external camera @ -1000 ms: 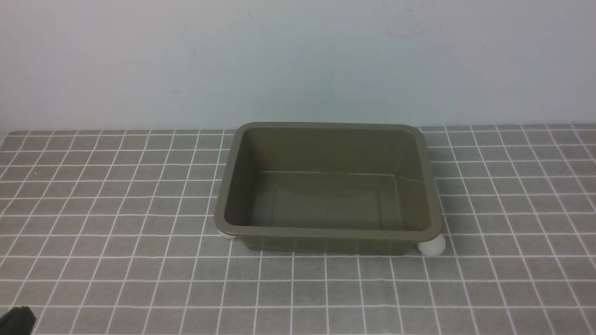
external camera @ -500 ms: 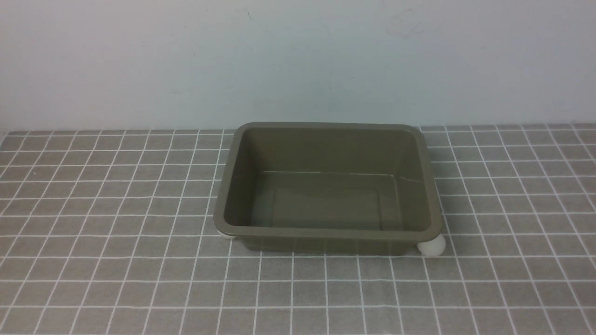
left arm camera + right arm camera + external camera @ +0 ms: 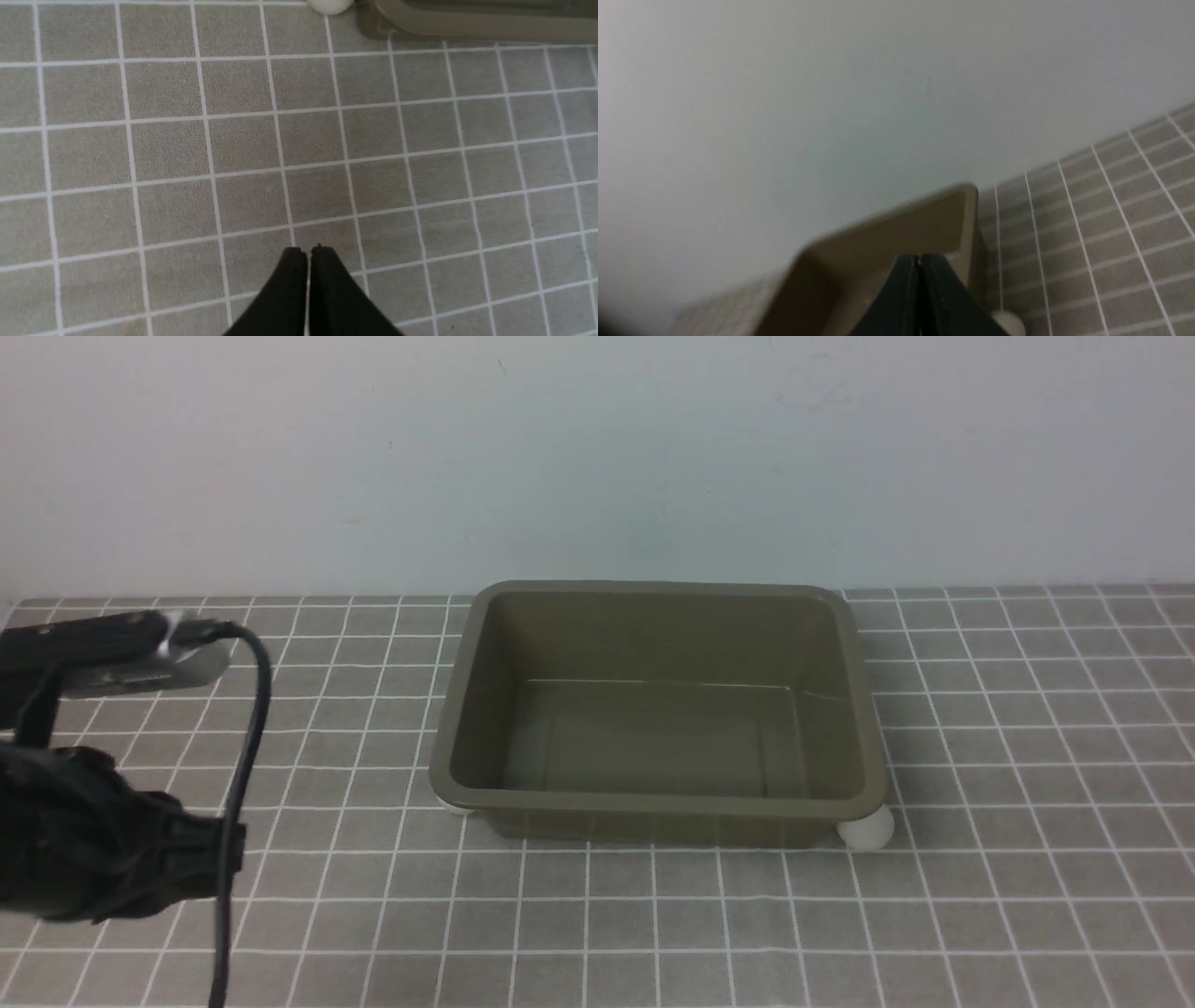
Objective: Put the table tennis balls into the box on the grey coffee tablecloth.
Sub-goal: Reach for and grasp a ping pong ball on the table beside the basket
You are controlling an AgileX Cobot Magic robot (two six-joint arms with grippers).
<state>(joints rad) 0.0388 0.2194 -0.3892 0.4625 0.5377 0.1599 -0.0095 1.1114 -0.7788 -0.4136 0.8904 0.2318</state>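
Note:
The olive-brown box (image 3: 868, 756) stands empty on the grey checked tablecloth (image 3: 308, 896). One white ball (image 3: 866, 828) rests against the box's near right corner; it also shows in the right wrist view (image 3: 1008, 323). The other ball (image 3: 455, 807) peeks out under the near left corner, and shows in the left wrist view (image 3: 329, 5) beside the box's corner (image 3: 420, 23). My left gripper (image 3: 308, 252) is shut and empty above bare cloth, some way short of that ball. My right gripper (image 3: 918, 256) is shut and empty, facing the box (image 3: 924, 224).
My left arm (image 3: 84, 840) with its cable and wrist camera fills the left side of the front view. A pale wall (image 3: 597, 457) rises right behind the cloth. My right arm is out of the front view.
My left arm has come into the front view from the lower left corner and now reaches well over the left part of the cloth. Box and balls have not moved.

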